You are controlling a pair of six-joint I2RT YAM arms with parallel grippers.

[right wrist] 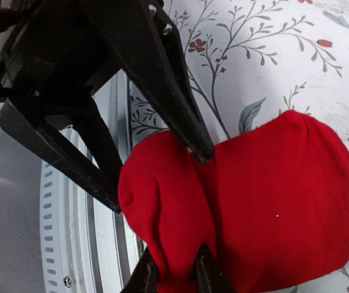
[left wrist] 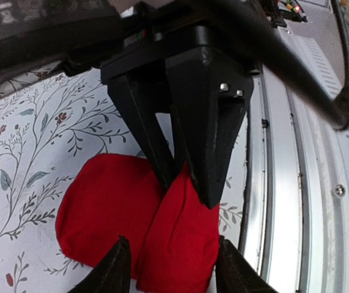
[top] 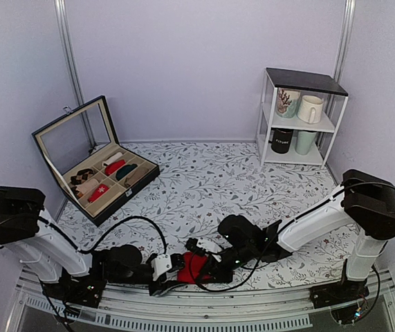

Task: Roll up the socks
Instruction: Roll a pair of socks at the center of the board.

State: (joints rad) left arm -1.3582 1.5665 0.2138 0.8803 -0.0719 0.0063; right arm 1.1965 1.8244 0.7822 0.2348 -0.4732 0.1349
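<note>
The socks [top: 192, 271] lie at the near edge of the patterned table [top: 204, 180], just beside the metal rail, between the two arms. They form one bright red bundle. The wrist views show a soft lump of two lobes with a crease between them [right wrist: 284, 195], not a tight cylinder. The rolling therefore looks begun but not finished: the fabric is gathered and doubled over, and it remains to be wound in, tightened and tucked. The right gripper [right wrist: 175, 271] has its fingers drawn close together on a raised ridge of the red fabric. The left wrist view shows the same pinch from the other side [left wrist: 189, 186]. The left gripper [left wrist: 174, 262] stands with its fingers spread, one on each side of the same ridge. Its tips sit at the fabric, but it does not clamp anything. There are two arms, two grippers and one red bundle in hand. At the far left an open display box [top: 124, 197] holds several small rolls in its compartments. These include a cream one, a dark green one, a patterned one and two reddish ones; they are too small to count exactly. At the far right a white shelf [top: 306, 81] carries four mugs [top: 310, 108], two on each level, well apart from the work.
</note>
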